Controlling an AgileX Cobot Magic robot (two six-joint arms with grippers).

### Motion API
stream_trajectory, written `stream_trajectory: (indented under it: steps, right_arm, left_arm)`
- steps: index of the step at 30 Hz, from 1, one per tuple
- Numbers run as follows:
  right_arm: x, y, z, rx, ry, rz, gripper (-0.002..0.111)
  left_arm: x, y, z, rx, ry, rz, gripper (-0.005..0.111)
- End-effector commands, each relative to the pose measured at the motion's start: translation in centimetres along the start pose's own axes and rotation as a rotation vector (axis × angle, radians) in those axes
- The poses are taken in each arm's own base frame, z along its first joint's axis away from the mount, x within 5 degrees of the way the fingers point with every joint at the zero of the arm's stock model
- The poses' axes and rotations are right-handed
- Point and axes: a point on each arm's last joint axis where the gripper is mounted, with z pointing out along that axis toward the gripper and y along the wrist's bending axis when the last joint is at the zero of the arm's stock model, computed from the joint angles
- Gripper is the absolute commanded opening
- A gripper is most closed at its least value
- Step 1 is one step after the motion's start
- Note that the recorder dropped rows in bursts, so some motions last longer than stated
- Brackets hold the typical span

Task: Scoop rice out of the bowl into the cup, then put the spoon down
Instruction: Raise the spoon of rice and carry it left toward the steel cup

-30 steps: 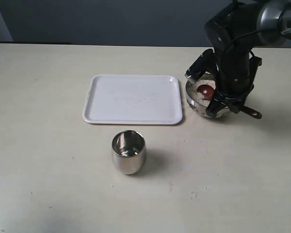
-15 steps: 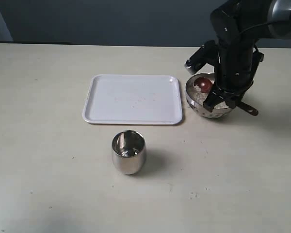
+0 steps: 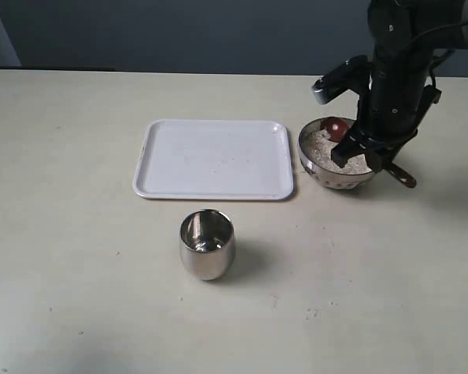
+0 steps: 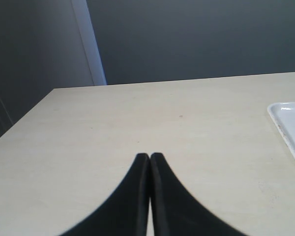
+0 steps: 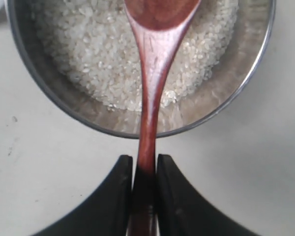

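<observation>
The steel bowl (image 3: 335,160) (image 5: 49,83) stands right of the tray, filled with white rice (image 3: 321,148) (image 5: 88,54). My right gripper (image 3: 366,156) (image 5: 144,162) hangs over the bowl's right edge, shut on the handle of the reddish-brown wooden spoon (image 5: 152,73). The spoon's head (image 3: 336,128) sits above the rice at the bowl's far side, and its handle end sticks out behind the gripper. The steel cup (image 3: 207,243) stands upright in front of the tray, well to the left of the bowl. My left gripper (image 4: 149,156) is shut on nothing over bare table; the exterior view does not show it.
A flat white tray (image 3: 213,158) (image 4: 290,125) lies between the cup and the table's back edge, its right side close to the bowl. A few loose grains lie on the pale table (image 3: 312,312) near the front right.
My right arm has turned a little over the bowl. The spoon's head has moved from the middle of the rice to the bowl's far side, higher than before.
</observation>
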Motion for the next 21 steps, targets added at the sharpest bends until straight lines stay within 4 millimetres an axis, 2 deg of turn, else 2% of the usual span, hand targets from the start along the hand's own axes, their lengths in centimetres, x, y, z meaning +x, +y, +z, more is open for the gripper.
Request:
stream_trajectory:
  steps: [1, 11, 16, 21]
  right_arm:
    - [0.3, -0.3, -1.5, -0.007, -0.042, 0.016, -0.001]
    - [1.1, 1.1, -4.2, -0.16, -0.098, 0.092, -0.001]
    - [1.3, 2.3, -5.7, -0.246, -0.125, 0.094, -0.001]
    - [1.7, 3.9, -7.1, -0.255, -0.126, 0.044, -0.001]
  left_arm:
    - [-0.2, 0.0, 0.0, 0.004, -0.016, -0.003, 0.0]
    - [-0.2, 0.0, 0.0, 0.004, -0.016, -0.003, 0.0]
    - [-0.2, 0.0, 0.0, 0.004, -0.016, -0.003, 0.0]
    - [-0.2, 0.0, 0.0, 0.004, -0.016, -0.003, 0.0]
